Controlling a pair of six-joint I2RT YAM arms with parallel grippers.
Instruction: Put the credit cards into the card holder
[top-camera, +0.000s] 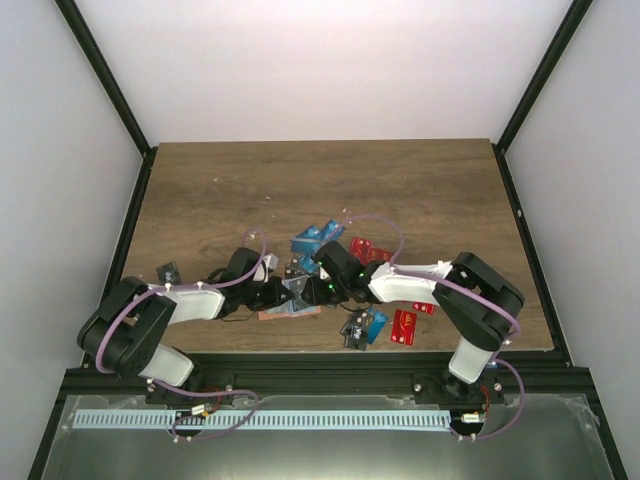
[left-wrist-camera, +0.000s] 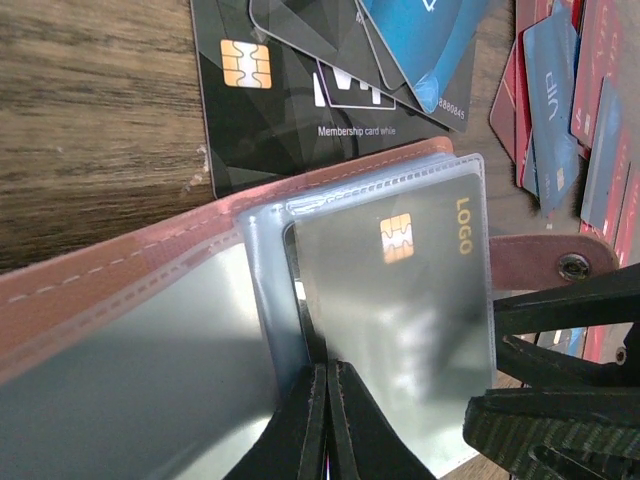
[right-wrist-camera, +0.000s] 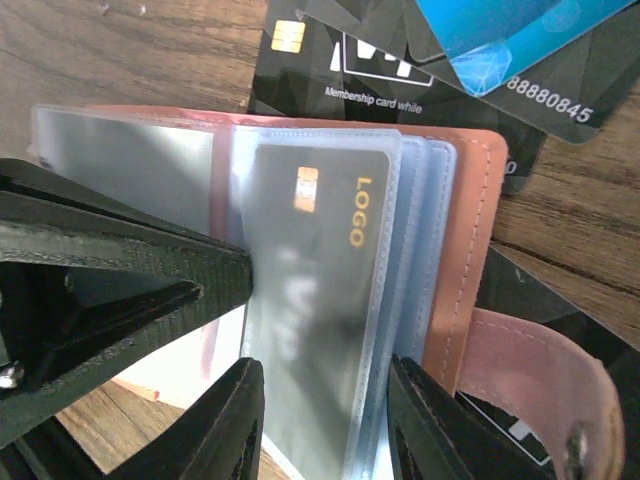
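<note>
Open card holder (right-wrist-camera: 470, 240) on table, clear sleeves fanned. Left gripper (left-wrist-camera: 327, 420) pinched fully closed on sleeve edges, likely pinning the pages flat. Right gripper (right-wrist-camera: 325, 420) half-open, straddling a sleeve with a black card (right-wrist-camera: 310, 300) inside, probably seating it. Loose credit cards (left-wrist-camera: 400, 60) beyond both fingertips.

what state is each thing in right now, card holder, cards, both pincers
card holder: open, flat on the table, clear sleeves fanned out
black card: inside the front clear sleeve, chip and LOGO showing
loose cards: scattered on the table, some overlapping
strap: unsnapped, sticking out sideways
left pincer: shut on the sleeves' inner edge
right pincer: partly open, jaws either side of the sleeved card's end
</note>
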